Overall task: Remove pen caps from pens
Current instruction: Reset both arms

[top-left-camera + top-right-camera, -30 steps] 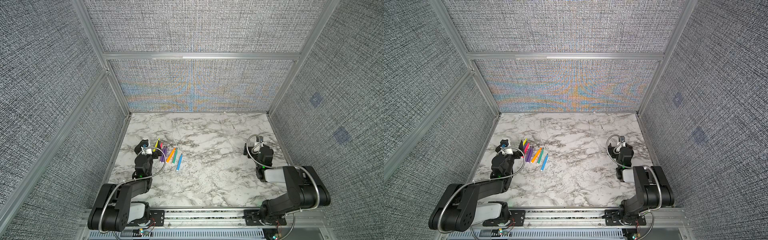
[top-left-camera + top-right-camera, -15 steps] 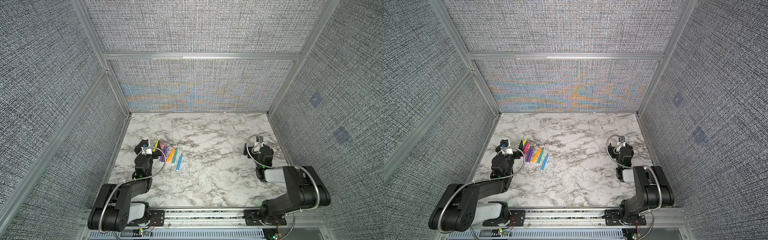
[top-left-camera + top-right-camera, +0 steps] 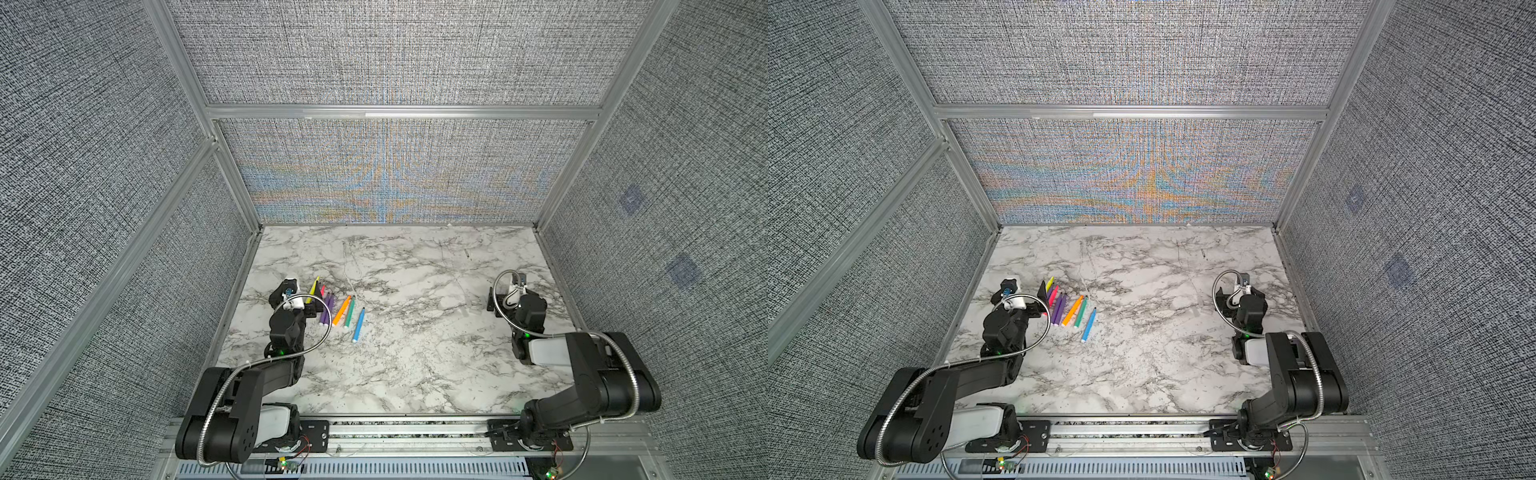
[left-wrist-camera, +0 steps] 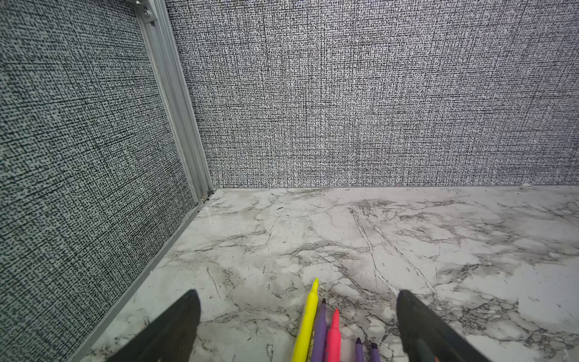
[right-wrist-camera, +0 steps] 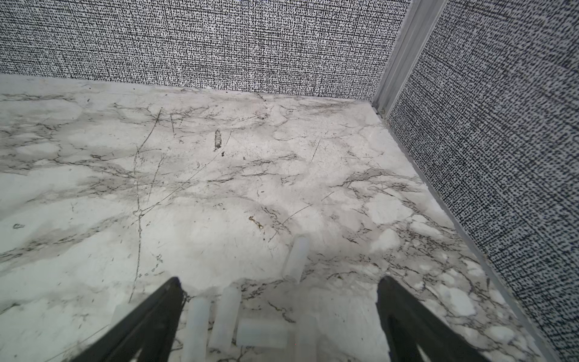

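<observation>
Pens (image 3: pixel 341 311) seem uncapped, pen caps (image 5: pixel 224 316) beneath your wide-apart right gripper (image 5: pixel 279 280); left gripper (image 4: pixel 297 294) likewise apart and empty, so check for stragglers.

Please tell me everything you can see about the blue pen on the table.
The blue pen is a slim, plastic-looking marker with a dark pointed tip, seemingly uncapped, and a white butt end. It lies flat on the marble table, tip toward the back wall, slightly apart from the green pen, last in the row. Nothing else touches it.
</observation>
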### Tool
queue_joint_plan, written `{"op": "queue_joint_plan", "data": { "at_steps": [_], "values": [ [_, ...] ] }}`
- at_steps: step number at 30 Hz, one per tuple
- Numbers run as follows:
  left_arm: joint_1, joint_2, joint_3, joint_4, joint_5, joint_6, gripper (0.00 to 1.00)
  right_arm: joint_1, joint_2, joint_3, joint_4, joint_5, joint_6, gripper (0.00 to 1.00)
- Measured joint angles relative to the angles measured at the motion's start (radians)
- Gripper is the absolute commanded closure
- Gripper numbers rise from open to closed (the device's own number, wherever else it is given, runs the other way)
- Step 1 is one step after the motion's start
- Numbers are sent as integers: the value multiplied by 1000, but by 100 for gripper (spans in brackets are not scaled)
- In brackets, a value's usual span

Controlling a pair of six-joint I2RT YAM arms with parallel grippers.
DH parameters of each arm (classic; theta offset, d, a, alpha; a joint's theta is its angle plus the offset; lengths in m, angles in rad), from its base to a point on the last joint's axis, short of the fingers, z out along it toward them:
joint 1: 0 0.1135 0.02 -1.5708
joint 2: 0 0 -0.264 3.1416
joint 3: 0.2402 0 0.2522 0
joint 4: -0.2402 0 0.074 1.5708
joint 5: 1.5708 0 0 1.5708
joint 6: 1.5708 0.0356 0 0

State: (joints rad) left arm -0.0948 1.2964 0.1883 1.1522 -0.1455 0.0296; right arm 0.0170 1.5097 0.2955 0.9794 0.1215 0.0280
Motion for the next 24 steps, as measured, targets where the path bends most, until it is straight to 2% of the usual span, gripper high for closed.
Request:
{"op": "queue_joint_plan", "data": {
  "at_steps": [4,8,24],
  "values": [
    [0,0,0,0,0,0,3,0,-14,-62,56,-37,-10,1],
    [0,0,0,0,0,0,3,1,3,5,32,-13,-8,1],
    [0,0,0,0,0,0,3,4,5,21,-8,6,-5,1]
  ]
}}
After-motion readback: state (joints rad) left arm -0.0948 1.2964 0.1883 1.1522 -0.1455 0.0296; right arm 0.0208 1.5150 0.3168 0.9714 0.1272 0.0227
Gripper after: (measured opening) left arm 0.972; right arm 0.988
